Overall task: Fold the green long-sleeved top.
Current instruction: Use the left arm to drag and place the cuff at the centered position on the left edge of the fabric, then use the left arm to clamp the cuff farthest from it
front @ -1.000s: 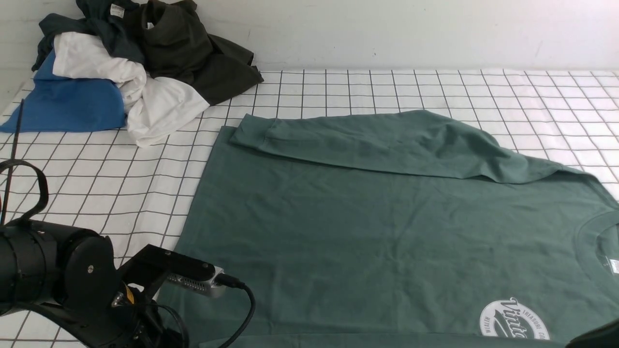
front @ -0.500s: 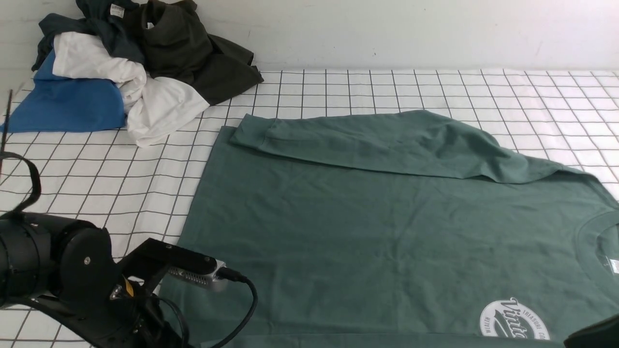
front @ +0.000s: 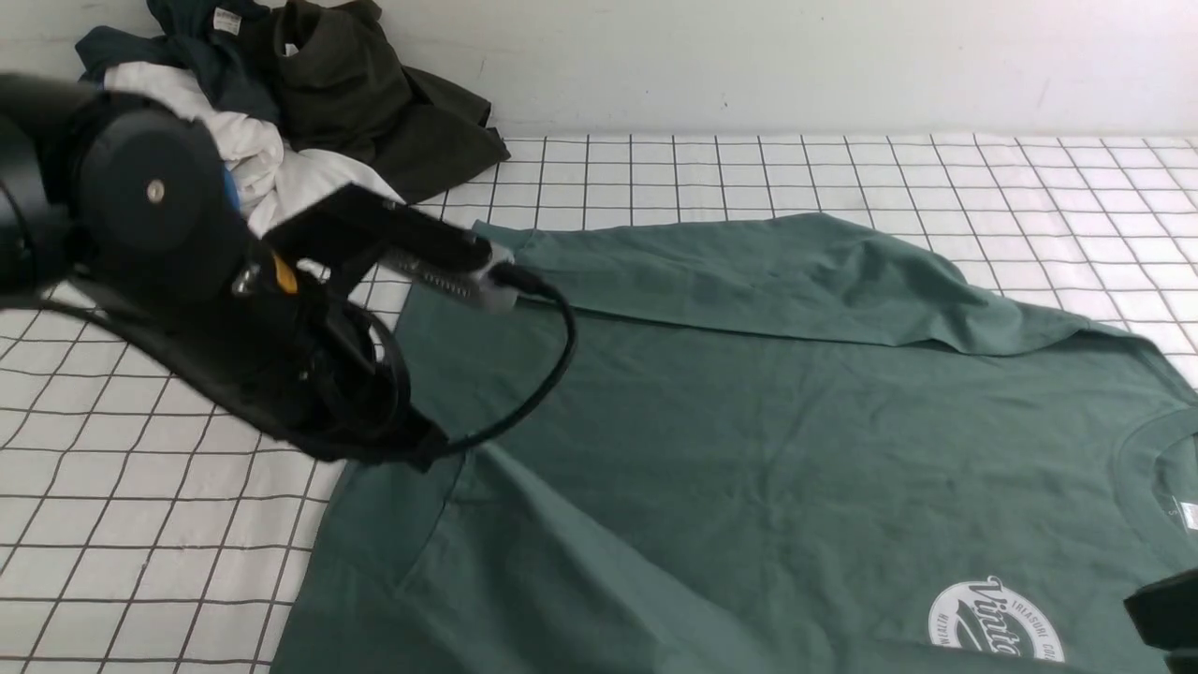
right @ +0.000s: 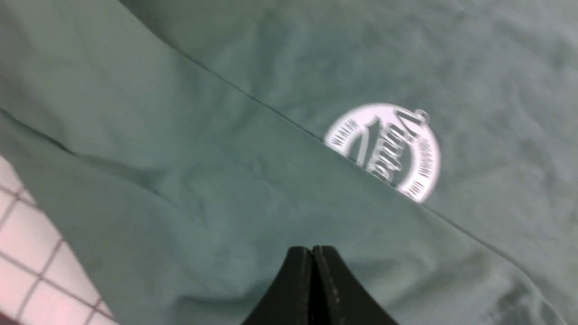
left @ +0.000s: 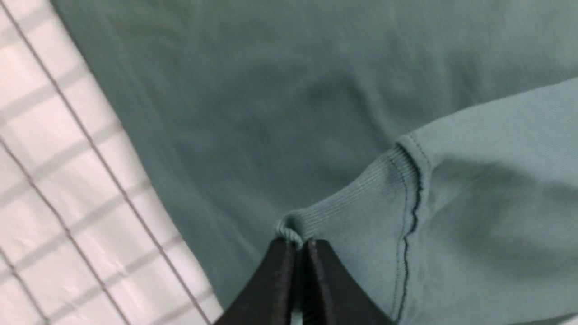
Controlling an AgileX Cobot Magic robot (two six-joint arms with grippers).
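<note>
As left jaws pinch its cuff (left: pixel 352 212), the green long-sleeved top (front: pixel 749 449) sprawls.

A sea-green cotton long-sleeved top (front: pixel 749 449) is lying on a white gridded table cover (front: pixel 140 524); a crumpled multicoloured clothes heap (front: pixel 374 122) is sitting behind its left end.

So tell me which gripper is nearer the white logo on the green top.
Right. The right gripper hovers empty above the green top just beside the white logo; the left gripper holds a sleeve cuff at the hem end, well away.
</note>
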